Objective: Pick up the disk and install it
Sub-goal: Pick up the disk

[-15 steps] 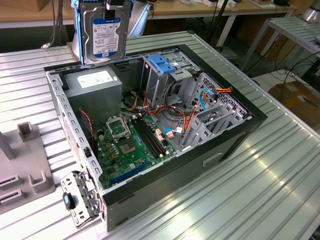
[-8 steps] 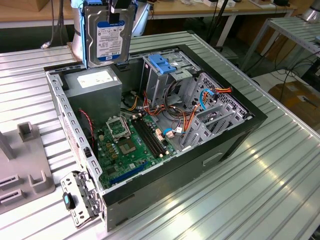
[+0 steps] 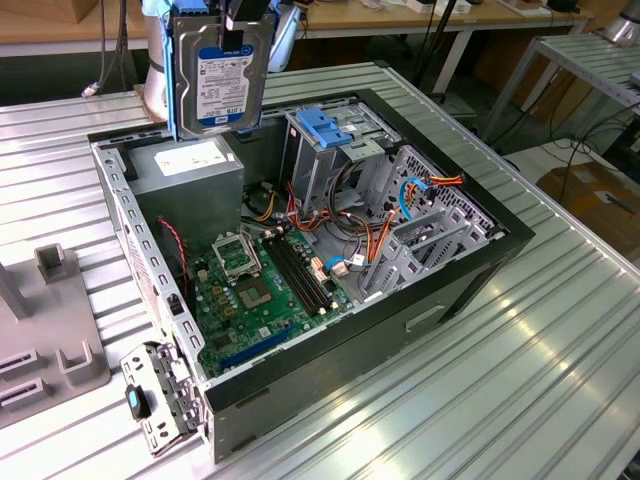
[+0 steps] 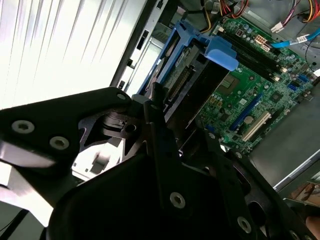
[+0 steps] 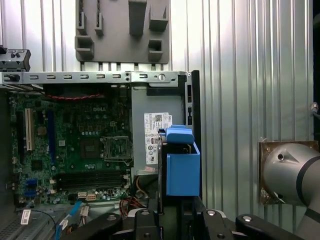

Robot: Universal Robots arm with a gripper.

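Right under the wrist, in the second wrist view: clamped shut with the gripper (image 4: 180, 122) on one short end of the disk (image 4: 190, 75), pinching the blue carrier from both sides. Hangs straight below the gripper, long axis upright, labelled face turned to the exterior view, touching nothing else.

Below it, the grey power-supply box (image 3: 190, 168) in a rear corner of the open computer case (image 3: 475, 275). Lower again, the motherboard (image 3: 255, 290) on the case floor.

Off to the exterior view's right of the disk and below it, the drive cage (image 3: 335, 165), capped by a bare blue bracket (image 3: 325, 125). Hard to make out any free bay in that cage from here.

Beyond all this, the ribbed metal table (image 3: 560, 380).

Picked up, then, and not installed.
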